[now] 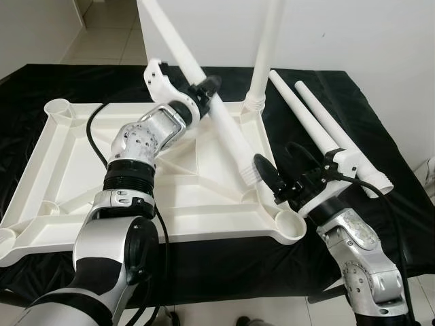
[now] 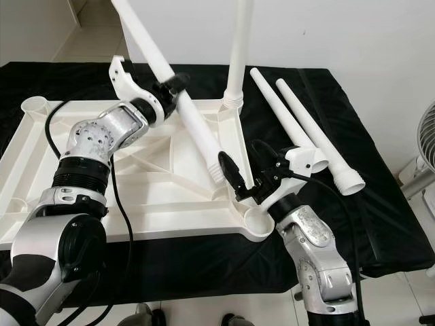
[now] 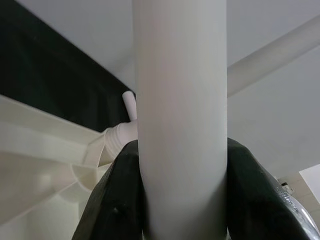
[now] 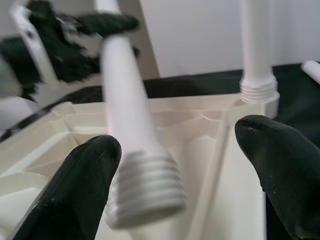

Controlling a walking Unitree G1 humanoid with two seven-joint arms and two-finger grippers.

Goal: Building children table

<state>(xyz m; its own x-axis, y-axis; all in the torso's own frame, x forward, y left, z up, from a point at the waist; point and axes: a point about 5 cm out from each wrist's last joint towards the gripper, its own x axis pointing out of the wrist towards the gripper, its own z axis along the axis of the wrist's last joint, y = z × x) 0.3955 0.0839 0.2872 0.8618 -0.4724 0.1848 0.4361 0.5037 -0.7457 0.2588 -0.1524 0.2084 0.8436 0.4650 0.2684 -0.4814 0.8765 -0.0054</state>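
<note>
A white table top [image 1: 41, 159] lies upside down on a black cloth. My left gripper [image 1: 204, 92] is shut on a white table leg [image 1: 224, 132] and holds it tilted. The leg's threaded end [image 4: 145, 185] hangs just above the ribs, close to the near right corner socket [image 1: 292, 224]. My right gripper [image 1: 279, 170] is open beside that threaded end, both fingers to its right and no contact. Another leg [image 1: 265, 54] stands upright in the far right corner socket. In the left wrist view the black fingers [image 3: 115, 200] clamp the leg [image 3: 180, 100].
Two loose white legs [image 1: 319, 129] lie side by side on the black cloth [image 1: 380, 204] to the right of the table top. A white wall rises behind. A fan [image 2: 425, 149] stands at the far right, with tiled floor at the far left.
</note>
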